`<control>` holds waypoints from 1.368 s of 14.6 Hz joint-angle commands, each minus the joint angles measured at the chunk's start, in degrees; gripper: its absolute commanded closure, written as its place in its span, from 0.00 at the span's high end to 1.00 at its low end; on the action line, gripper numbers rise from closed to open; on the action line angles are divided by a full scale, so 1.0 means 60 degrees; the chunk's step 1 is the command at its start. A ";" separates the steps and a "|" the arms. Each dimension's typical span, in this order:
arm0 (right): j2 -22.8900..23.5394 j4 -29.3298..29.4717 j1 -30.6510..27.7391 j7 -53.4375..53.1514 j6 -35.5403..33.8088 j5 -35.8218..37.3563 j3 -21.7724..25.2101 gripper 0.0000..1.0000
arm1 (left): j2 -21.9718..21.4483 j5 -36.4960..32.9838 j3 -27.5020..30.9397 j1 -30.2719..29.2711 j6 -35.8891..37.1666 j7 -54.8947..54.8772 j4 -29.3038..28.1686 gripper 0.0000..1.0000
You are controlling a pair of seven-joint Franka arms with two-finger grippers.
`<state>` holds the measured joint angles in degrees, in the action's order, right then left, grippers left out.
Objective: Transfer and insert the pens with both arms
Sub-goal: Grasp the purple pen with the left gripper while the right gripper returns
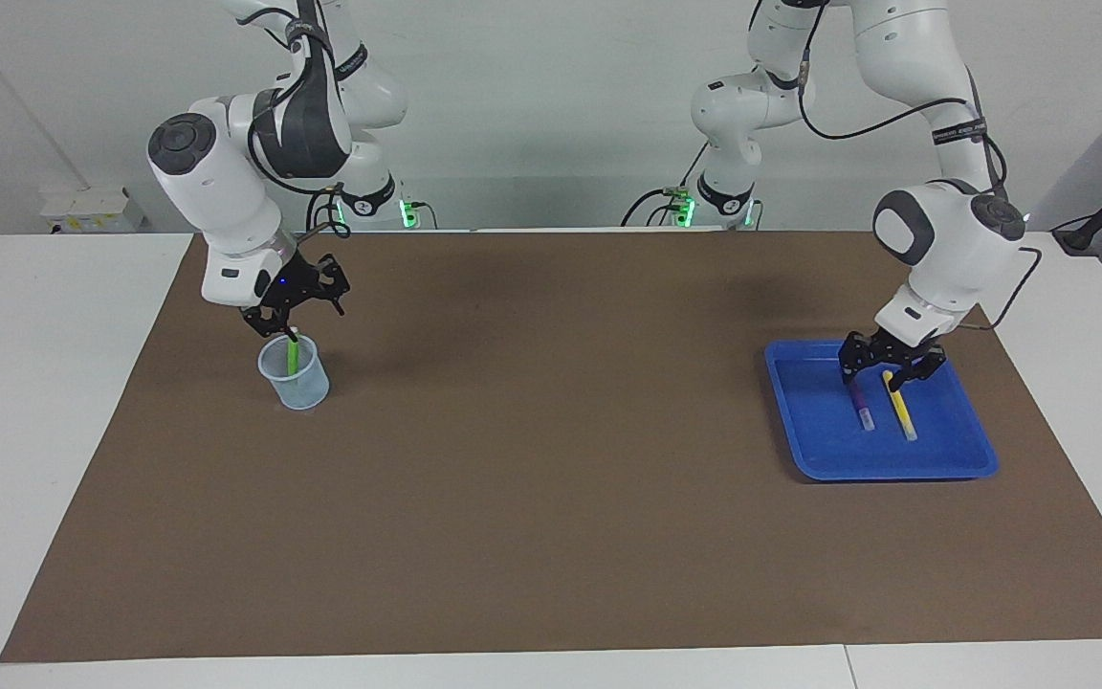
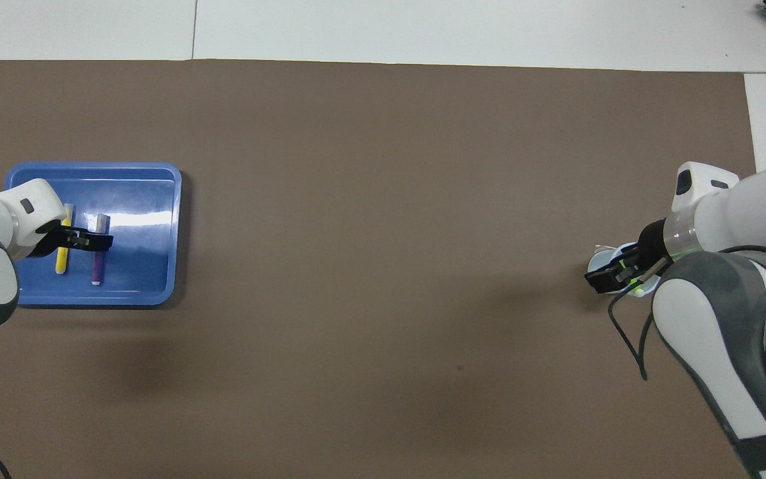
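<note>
The brown mat (image 1: 551, 478) between cup (image 1: 295, 373) and blue tray (image 1: 804, 440) is left open; the cup's mouth is blocked by the right gripper (image 1: 291, 316).

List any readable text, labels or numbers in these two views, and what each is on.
None reads clearly.
Black band with pale lettering on the left arm: too small to read.
Similar band on the right arm: too small to read.
White lettering on the right arm's dark band at the corner of the overhead view: cut off, unreadable.
Green pen, purple pen, yellow pen, cup, blue tray: no print visible.
</note>
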<state>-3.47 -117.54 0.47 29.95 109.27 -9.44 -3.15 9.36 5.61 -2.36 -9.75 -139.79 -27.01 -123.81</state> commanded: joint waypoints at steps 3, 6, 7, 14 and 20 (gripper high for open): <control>-0.0110 0.0486 -0.0063 -0.2378 -0.0121 -0.1676 -0.1246 0.82 | 0.0445 -0.0188 -0.0060 -0.0235 -0.0679 -0.0097 -0.0005 0.74; -0.0065 0.0926 -0.0063 -0.4356 0.0069 -0.2628 -0.2241 0.81 | 0.0651 -0.0188 -0.0060 -0.0367 -0.0959 -0.0054 -0.0049 0.70; -0.0080 0.1130 -0.0063 -0.4957 0.0142 -0.3008 -0.2549 0.81 | 0.0666 -0.0188 -0.0075 -0.0367 -0.1002 -0.0039 -0.0063 0.67; -0.0051 0.1338 0.0449 -0.7579 0.2118 -0.4564 -0.3314 0.81 | 0.0725 -0.0188 -0.0075 -0.0016 -0.1850 0.0883 -0.0632 0.19; -0.0036 0.1250 0.1226 -0.9123 0.3072 -0.4638 -0.3314 0.81 | 0.0696 -0.0188 -0.0075 -0.0118 -0.1765 0.0899 -0.0693 0.00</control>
<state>-3.68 -109.56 7.99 -24.33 126.25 -35.50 -22.89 13.15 5.55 -2.95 -10.75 -149.18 -23.25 -125.75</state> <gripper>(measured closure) 0.198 0.833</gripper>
